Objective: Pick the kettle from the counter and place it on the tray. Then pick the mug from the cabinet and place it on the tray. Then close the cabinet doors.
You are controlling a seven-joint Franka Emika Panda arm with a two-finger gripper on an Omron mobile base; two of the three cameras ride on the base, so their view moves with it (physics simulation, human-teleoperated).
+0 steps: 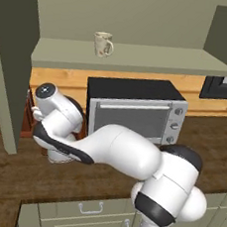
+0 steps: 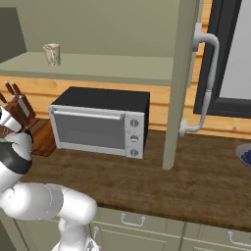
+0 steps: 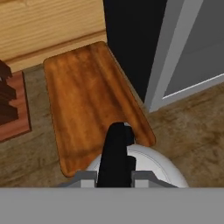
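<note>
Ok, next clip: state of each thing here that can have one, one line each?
kettle: gripped by its black handle, held over the tray's near end
gripper: shut on the kettle handle
tray: on the counter, bare
mug: upright on the cabinet shelf
cabinet doors: open
microwave: door shut

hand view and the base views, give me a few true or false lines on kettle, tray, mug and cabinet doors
1. The claw grips the kettle by its black handle. True.
2. The tray already carries the mug. False: the mug stands on the cabinet shelf.
3. The cabinet doors are shut. False: they stand open.
4. The tray lies beside the microwave. True.
5. The kettle is over the tray's near end. True.
</note>
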